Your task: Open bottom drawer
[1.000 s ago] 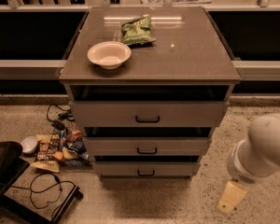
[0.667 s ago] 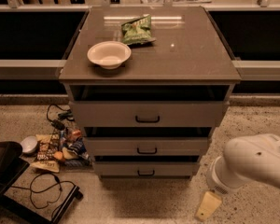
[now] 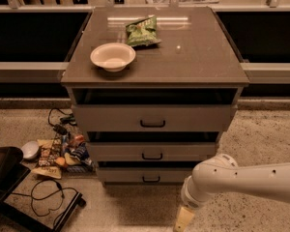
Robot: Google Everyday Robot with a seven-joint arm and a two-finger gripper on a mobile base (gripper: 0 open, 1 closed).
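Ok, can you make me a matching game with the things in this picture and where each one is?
Things:
1. white bowl
2. green snack bag
3. bottom drawer
4. claw

Places:
A. low over the floor, near the picture's bottom edge
B. front left of the cabinet top
C. lowest of the three drawer fronts
D. farther back on the cabinet top, near the middle

Pairs: 1-B, 2-D, 3-C, 4-A.

Speckled floor [image 3: 266, 129], grey cabinet [image 3: 193, 57], dark recesses [image 3: 29, 37] behind, dim warm light
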